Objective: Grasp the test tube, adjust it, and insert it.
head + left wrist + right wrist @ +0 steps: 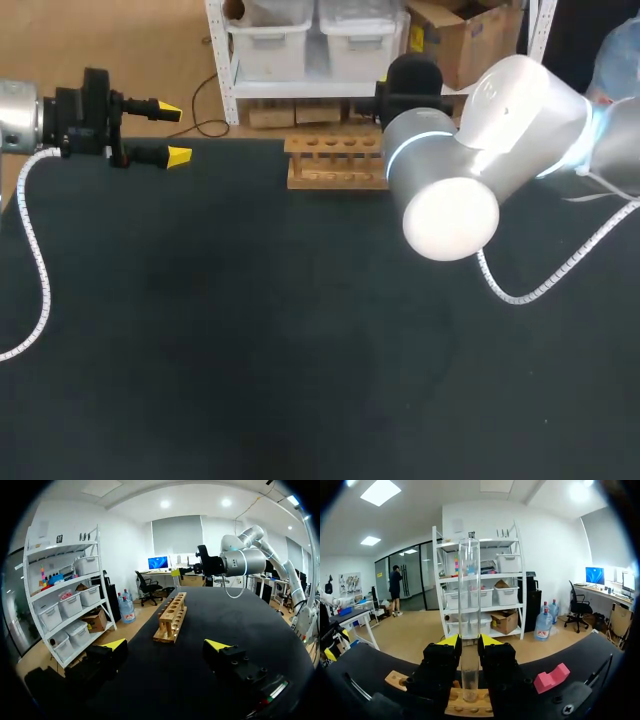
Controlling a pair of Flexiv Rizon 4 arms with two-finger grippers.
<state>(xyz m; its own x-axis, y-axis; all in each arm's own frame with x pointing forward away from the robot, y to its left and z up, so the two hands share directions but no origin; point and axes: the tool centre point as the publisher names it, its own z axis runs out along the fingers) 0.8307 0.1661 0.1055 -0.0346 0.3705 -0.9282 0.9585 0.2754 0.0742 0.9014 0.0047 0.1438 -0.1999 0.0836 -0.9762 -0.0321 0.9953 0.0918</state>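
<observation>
Right jaws pinch the test tube (pixel 469 620) upright, we judge to line it up with a hole in the wooden rack (pixel 470 707) directly beneath; whether its tip has entered, we cannot tell. Left jaws stand spread and empty, rack well ahead. A pink block (pixel 551 678) lies on the bench (pixel 300 350) beside the right jaws, obstructing nothing.

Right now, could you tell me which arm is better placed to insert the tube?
The right. The right gripper is shut on the tube, held upright just above the rack. The left gripper is open, empty and well off to the rack's side.
</observation>
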